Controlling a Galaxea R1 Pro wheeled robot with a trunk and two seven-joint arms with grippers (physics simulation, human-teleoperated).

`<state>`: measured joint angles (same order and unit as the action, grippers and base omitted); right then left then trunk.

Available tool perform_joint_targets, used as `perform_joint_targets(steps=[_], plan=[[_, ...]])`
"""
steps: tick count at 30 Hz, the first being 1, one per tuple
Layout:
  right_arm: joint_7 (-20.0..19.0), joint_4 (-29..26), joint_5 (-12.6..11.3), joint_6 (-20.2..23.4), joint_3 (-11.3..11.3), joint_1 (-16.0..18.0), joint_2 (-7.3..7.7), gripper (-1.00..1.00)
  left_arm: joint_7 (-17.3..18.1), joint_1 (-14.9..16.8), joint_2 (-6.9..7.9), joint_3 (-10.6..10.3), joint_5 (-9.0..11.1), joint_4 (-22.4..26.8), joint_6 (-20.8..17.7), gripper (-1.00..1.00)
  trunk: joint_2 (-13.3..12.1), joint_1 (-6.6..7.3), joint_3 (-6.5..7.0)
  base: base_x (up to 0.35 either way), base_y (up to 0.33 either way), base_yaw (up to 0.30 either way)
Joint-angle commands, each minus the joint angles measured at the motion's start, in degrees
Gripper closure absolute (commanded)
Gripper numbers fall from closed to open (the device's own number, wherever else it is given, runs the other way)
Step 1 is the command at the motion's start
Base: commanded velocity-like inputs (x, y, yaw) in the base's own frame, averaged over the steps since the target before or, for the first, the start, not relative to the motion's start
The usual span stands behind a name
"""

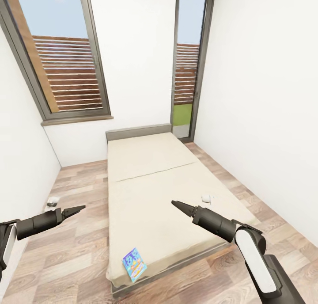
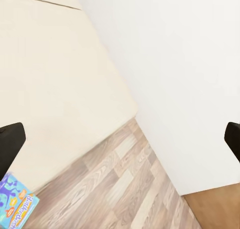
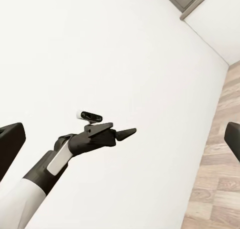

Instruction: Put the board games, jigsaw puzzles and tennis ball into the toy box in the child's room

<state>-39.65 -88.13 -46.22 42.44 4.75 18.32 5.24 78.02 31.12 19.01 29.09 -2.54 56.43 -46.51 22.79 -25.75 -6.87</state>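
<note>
Board game [image 1: 134, 264]: a small blue box with orange-yellow print is lying flat on the bed [image 1: 154, 184], at the foot-end corner on my left side, just inside the mattress edge. My left wrist camera is showing one corner of it [image 2: 14, 201] at that same edge, above the wood floor [image 1: 75, 255].

Bed: the beige mattress is lying in two sections with a seam across the middle; the grey headboard [image 1: 138, 131] is standing against the far white wall.

Left gripper [image 1: 77, 209]: I am holding it over the floor beside the bed's left edge, apart from the board game. In the head view the fingers are appearing drawn together to a point, while the left wrist view is showing the fingertips [image 2: 10, 144] wide apart at the frame's sides, so I cannot tell its state.

Right gripper [image 1: 177, 205]: I am holding it above the mattress near the bed's right edge, touching nothing. Its state reads the same mixed way, so I cannot tell.

Small white object [image 1: 206, 198]: the camera mounted on my right wrist.

Windows: a dark-framed window [image 1: 62, 56] and a tall narrow one [image 1: 190, 61] are showing a slatted fence outside.
</note>
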Motion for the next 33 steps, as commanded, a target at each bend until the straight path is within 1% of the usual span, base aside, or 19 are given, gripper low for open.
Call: perform_joint_targets(steps=[1,29,33], plan=[[0.1,-0.02,-0.36,0.37,0.04,0.05,0.03,-1.0,0.38,0.08,-0.05,0.09,-0.29,0.0,-0.6,-1.0,0.13,-0.04,-0.13,0.0,0.0,0.206],[0.19,0.07,-0.29,0.37,0.24,0.05,0.03,-1.0,0.33,0.08,-0.29,0.09,-0.36,-0.05,-0.6,-1.0,0.13,-0.04,-0.13,0.0,0.0,0.207],[0.11,0.07,-0.3,0.37,0.19,0.05,0.03,-1.0,-0.23,0.08,-0.29,0.09,-0.31,-0.09,-0.6,-1.0,0.13,-0.04,-0.13,0.0,0.036,0.206]])
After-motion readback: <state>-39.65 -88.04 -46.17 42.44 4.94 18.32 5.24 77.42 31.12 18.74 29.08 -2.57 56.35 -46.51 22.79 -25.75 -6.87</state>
